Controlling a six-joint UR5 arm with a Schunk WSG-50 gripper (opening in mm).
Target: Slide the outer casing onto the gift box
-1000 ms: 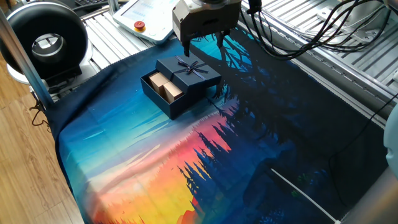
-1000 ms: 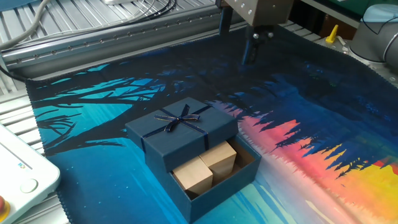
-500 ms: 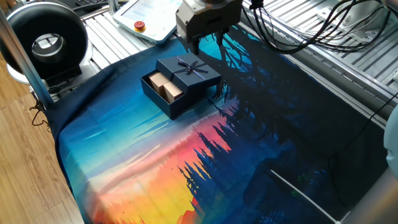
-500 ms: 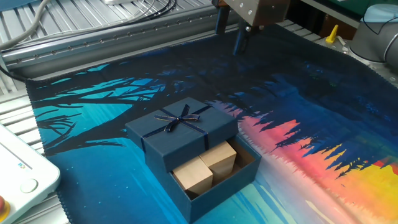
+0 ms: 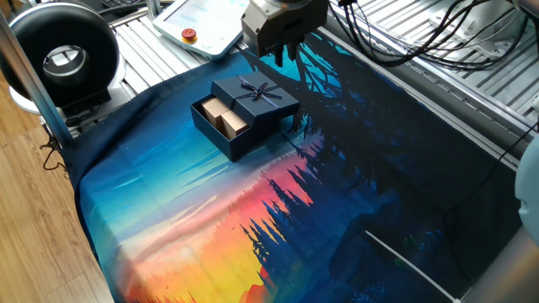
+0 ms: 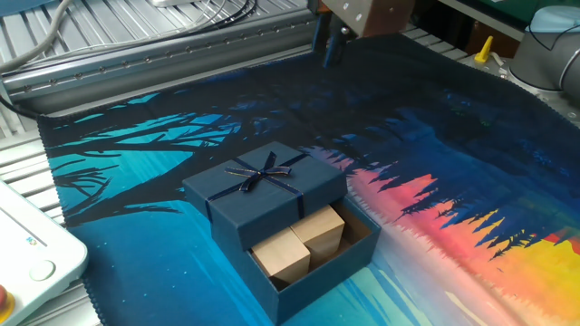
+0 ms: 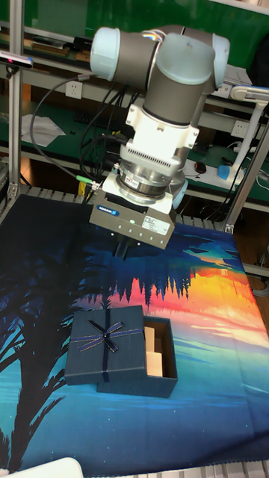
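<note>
The outer casing [image 5: 257,97] [image 6: 267,181] [image 7: 104,342], dark navy with a thin ribbon bow, covers part of the gift box [image 5: 221,135] [image 6: 319,263] [image 7: 166,370]. The uncovered end of this navy tray shows two tan blocks [image 5: 224,118] [image 6: 299,243]. My gripper [image 5: 285,55] [image 6: 330,50] [image 7: 122,250] hangs above the cloth, behind the casing and clear of it. Its fingers stand close together with nothing between them.
A printed sunset cloth [image 5: 210,219] covers the table. A white pendant [image 5: 202,21] and a black round device [image 5: 63,55] lie beyond the cloth's left edge. Cables [image 5: 421,42] run over the metal rails at the right.
My gripper has drawn back from the casing, and its fingers have come together. The casing and gift box have not moved.
</note>
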